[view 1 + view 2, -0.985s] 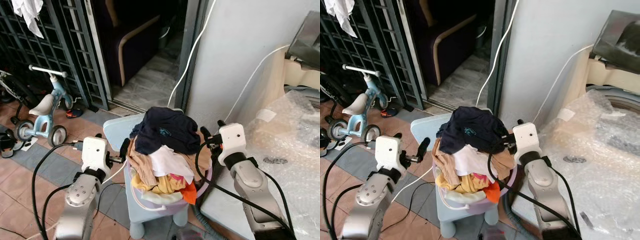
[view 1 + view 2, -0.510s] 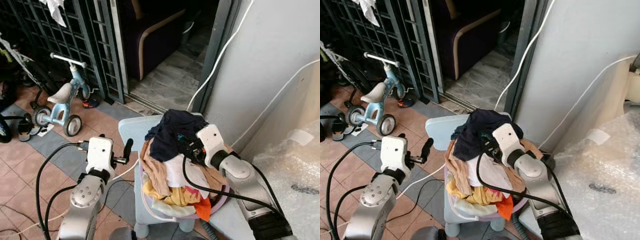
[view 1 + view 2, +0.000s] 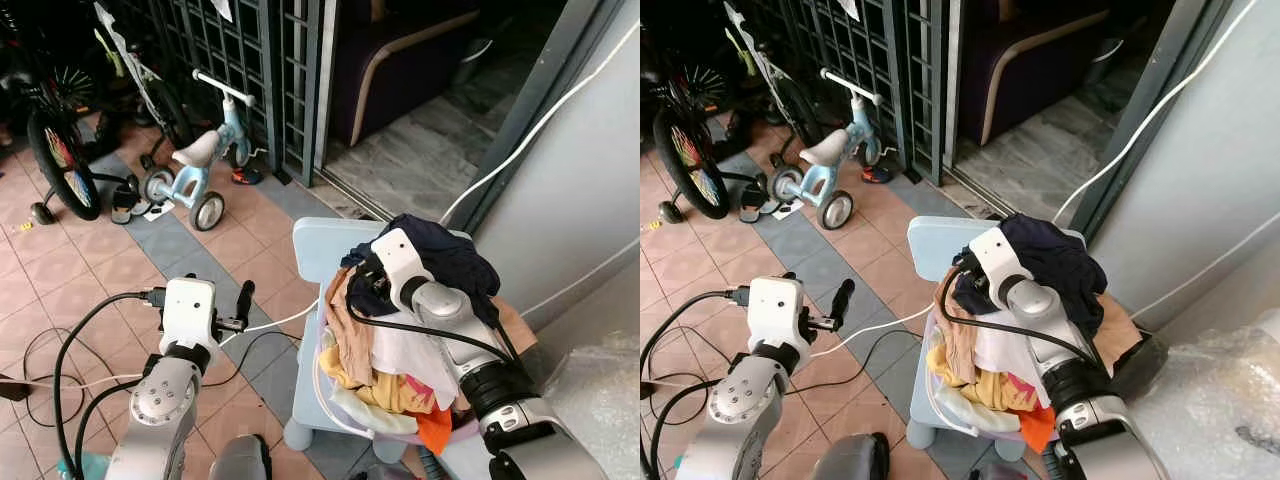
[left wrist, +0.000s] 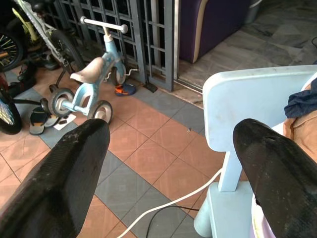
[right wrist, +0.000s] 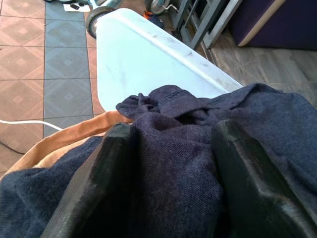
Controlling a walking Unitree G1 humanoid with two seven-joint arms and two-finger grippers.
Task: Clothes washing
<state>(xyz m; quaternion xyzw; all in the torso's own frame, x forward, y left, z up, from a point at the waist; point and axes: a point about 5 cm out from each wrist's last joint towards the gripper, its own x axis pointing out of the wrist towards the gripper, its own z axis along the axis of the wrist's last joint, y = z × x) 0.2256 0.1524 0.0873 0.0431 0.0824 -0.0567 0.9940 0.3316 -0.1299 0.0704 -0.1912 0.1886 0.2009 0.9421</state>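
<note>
- You are looking at a tiled floor (image 3: 90, 265) in red and grey, with a dark metal gate (image 3: 250, 60) and an open doorway behind it.
- A small blue tricycle (image 3: 200, 165) stands by the gate, and a bigger bicycle (image 3: 55, 140) is near it.
- A light blue plastic chair (image 3: 320, 250) stands in front of you.
- A purple basket (image 3: 390, 425) sits on the chair seat, heaped high with clothes.
- The dark blue garment (image 3: 445, 255) lies on top of the pile, over tan, white, yellow and orange pieces.
- Your right end effector (image 5: 171, 148) is on that dark blue cloth. Its two fingers (image 5: 116, 163) are partly open and press into the folds, with cloth bunched between them.
- Your left end effector (image 4: 171, 163) hangs in the air beside the chair, touching nothing. Its fingers (image 4: 74, 158) are spread wide.
- A white cable (image 3: 275, 325) runs across the floor toward the chair.
</note>
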